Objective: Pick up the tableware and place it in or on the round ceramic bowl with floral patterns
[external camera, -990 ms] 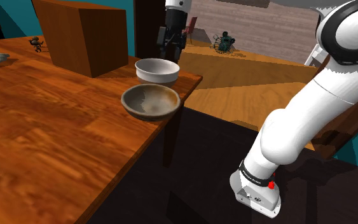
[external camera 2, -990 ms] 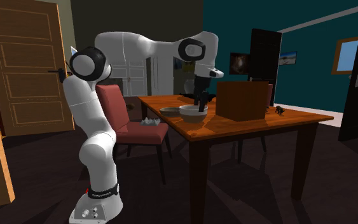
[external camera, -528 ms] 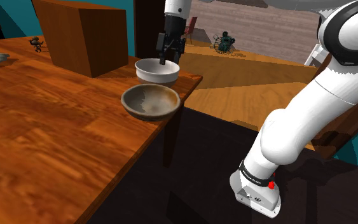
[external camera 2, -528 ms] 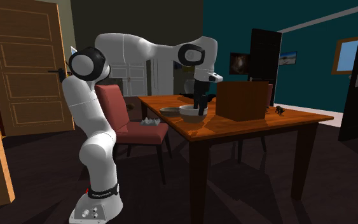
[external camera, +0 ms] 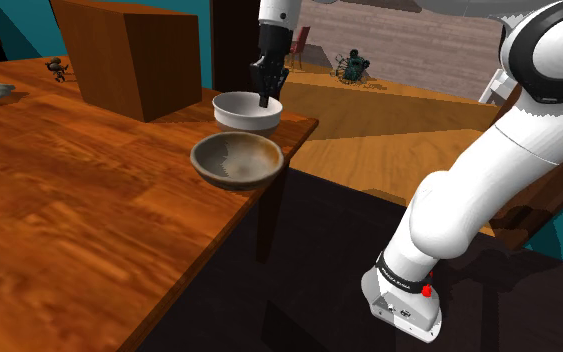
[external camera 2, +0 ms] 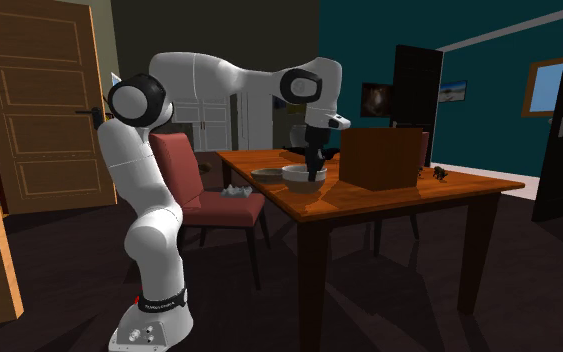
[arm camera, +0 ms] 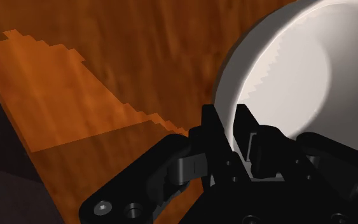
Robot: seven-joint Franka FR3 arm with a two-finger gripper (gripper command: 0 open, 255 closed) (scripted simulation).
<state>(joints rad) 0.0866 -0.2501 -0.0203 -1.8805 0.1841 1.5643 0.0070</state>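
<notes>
Gripper (external camera: pixel 264 99) clamped on the rim of the white bowl (external camera: pixel 239 113), which sits on the wooden table (external camera: pixel 69 220) just beside a brownish bowl (external camera: pixel 235 160).

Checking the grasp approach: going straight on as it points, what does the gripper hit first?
Likely the white bowl: the gripper straddles its rim, with the wooden table beneath.

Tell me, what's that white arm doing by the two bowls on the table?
The arm's black gripper pinches the rim of the white bowl, one finger inside and one outside. The bowl sits on the wooden table, not yet lifted. A brownish-grey bowl stands beside it, near the table's edge.
</notes>
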